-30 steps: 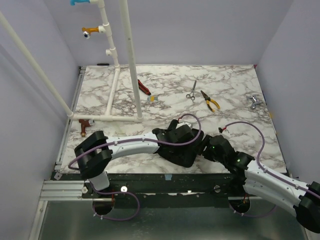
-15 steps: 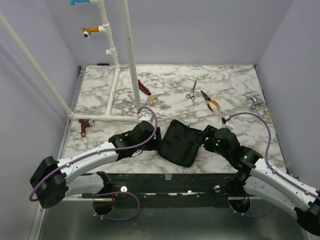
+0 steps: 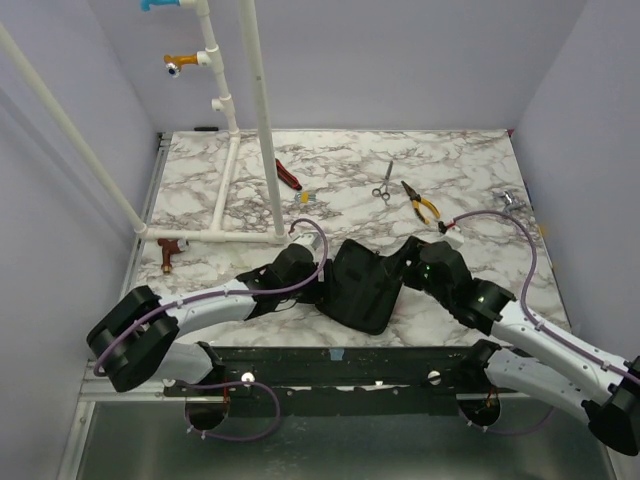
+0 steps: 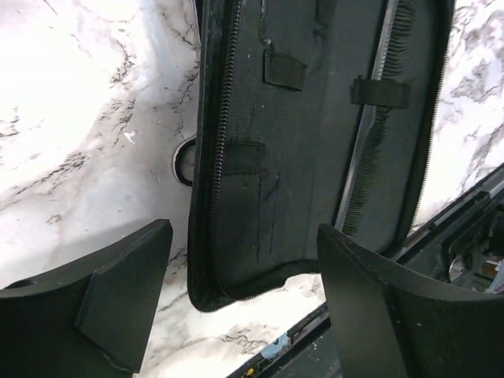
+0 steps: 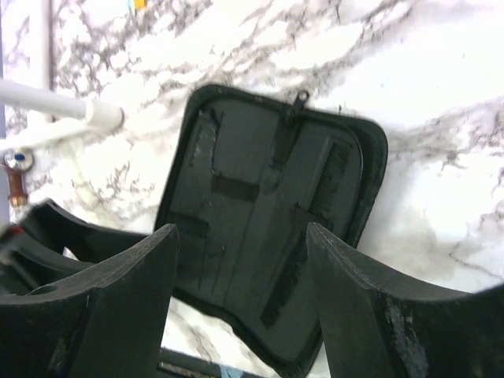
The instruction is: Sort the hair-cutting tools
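**Both jaws spread over the opened case**

The left jaws stand spread with nothing between them, poised above the near end of the black zip case (image 4: 307,157). The right jaws likewise gape empty over its other side. The case lies flat and unfolded on the table (image 3: 470,170) between the arms, likely so its elastic loops can take tools. The black comb (image 5: 327,177) sits strapped in one half. One silver scissors (image 3: 383,184) lies well apart at the far side, just beside the yellow-handled pliers (image 3: 421,203), not yet fetched. A second pair I cannot find.
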Available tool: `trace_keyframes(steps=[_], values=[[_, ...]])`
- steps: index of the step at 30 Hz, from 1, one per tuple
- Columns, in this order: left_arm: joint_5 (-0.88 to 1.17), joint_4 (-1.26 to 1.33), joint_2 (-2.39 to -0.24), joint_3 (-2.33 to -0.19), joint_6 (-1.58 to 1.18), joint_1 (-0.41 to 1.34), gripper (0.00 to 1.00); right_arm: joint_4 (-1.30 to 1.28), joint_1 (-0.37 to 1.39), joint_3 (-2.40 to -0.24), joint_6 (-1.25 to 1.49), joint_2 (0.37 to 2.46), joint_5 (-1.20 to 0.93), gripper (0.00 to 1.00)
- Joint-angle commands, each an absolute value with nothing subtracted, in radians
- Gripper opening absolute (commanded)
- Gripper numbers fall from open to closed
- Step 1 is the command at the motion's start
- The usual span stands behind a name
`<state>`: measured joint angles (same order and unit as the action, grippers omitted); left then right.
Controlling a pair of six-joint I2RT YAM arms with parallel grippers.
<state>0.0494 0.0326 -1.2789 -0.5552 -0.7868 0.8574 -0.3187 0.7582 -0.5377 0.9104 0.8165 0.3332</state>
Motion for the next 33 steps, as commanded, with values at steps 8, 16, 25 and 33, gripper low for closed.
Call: trace_keyframes(steps=[8,16,25,33], values=[[0.191,0.243,-1.336,-0.510,-0.812,0.864,0.68,-0.176,0.581,-0.821,0.834,1.204,0.455,0.68],[0.207,0.296,-1.279,-0.467,-0.807,0.883,0.65,-0.163,0.477,-1.202,0.675,1.698,0.481,0.58],[0.137,0.252,-1.230,-0.457,-0.784,0.889,0.66,-0.271,0.404,-1.631,0.604,2.120,0.451,0.53],[0.106,0.221,-1.214,-0.466,-0.776,0.892,0.65,-0.343,0.372,-1.817,0.566,2.291,0.475,0.51]])
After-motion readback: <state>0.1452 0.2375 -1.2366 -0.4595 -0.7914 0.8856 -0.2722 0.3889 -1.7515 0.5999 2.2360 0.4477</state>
